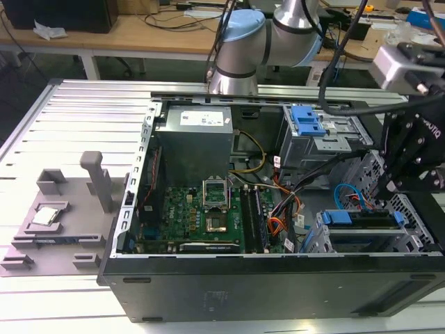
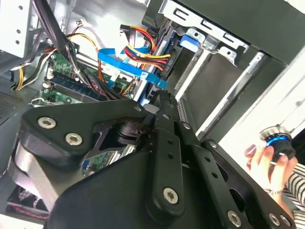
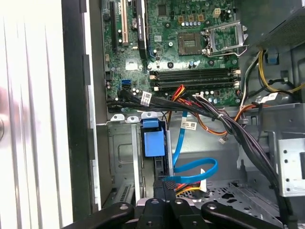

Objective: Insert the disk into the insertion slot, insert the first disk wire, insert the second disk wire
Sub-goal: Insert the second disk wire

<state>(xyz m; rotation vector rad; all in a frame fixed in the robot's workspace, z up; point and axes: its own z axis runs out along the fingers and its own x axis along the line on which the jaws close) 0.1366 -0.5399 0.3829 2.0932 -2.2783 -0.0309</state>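
One wrong push could bend the plug, because the disk [image 3: 154, 143] already sits inside the insertion slot [image 3: 121, 157] and the gripper [image 3: 164, 183], closed near it, crowds loose wires [image 3: 190, 169].

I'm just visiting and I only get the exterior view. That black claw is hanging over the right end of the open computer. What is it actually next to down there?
Observer: In the first wrist view the gripper is right at a bundle of red, orange and yellow wires, beside the disk's blue carrier.
Operator: Is that blue cable near it too?
Observer: Yes, the flat blue cable loops down and ends alongside that bundle.
Operator: Is anyone around?
Observer: The second wrist view shows a person's hand outside the case, holding a round knob with a blue ring.
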